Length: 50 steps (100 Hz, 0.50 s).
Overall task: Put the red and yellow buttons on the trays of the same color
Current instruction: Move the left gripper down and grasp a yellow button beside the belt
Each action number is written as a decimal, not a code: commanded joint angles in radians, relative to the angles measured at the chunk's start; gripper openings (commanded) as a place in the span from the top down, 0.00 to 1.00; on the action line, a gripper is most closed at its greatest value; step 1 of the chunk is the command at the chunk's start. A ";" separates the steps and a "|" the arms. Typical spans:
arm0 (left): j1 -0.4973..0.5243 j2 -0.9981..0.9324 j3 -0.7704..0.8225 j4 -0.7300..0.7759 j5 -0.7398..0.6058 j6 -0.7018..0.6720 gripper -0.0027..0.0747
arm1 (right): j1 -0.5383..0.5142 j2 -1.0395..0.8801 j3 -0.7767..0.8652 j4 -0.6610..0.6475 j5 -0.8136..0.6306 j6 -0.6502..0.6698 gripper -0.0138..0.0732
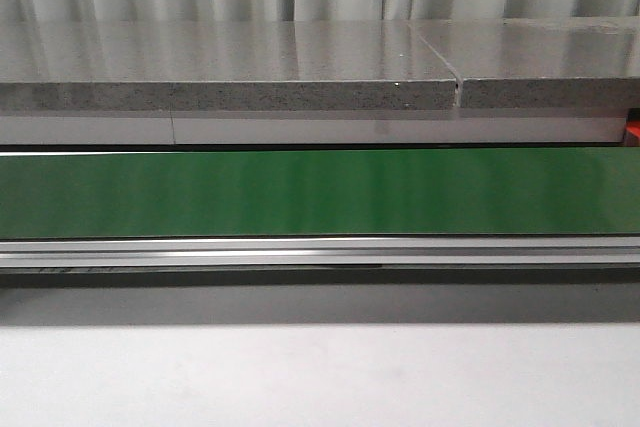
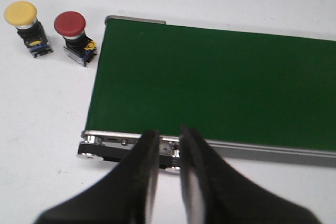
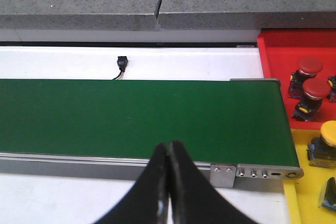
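I see a yellow button (image 2: pixel 24 21) and red button (image 2: pixel 74 32) standing side by side on the white table (image 2: pixel 37 103) just off the green belt (image 2: pixel 210 77), my left gripper (image 2: pixel 169 145) slightly parted and empty, right gripper (image 3: pixel 168 153) pinched closed on nothing beside the red tray (image 3: pixel 278 51).

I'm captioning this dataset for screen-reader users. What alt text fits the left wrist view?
A yellow button and a red button stand side by side on a white table, just off the end of a bare green conveyor belt. The left gripper hangs over the belt's near edge, its black fingers slightly apart and holding nothing.
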 commanded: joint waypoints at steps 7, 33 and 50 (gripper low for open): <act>0.018 0.053 -0.076 -0.001 -0.104 -0.011 0.39 | -0.001 0.006 -0.022 -0.001 -0.065 -0.008 0.92; 0.137 0.216 -0.224 -0.026 -0.042 -0.059 0.31 | -0.001 0.006 -0.022 -0.001 -0.066 -0.008 0.92; 0.235 0.367 -0.346 -0.067 0.070 -0.059 0.32 | -0.001 0.006 -0.022 -0.001 -0.066 -0.008 0.92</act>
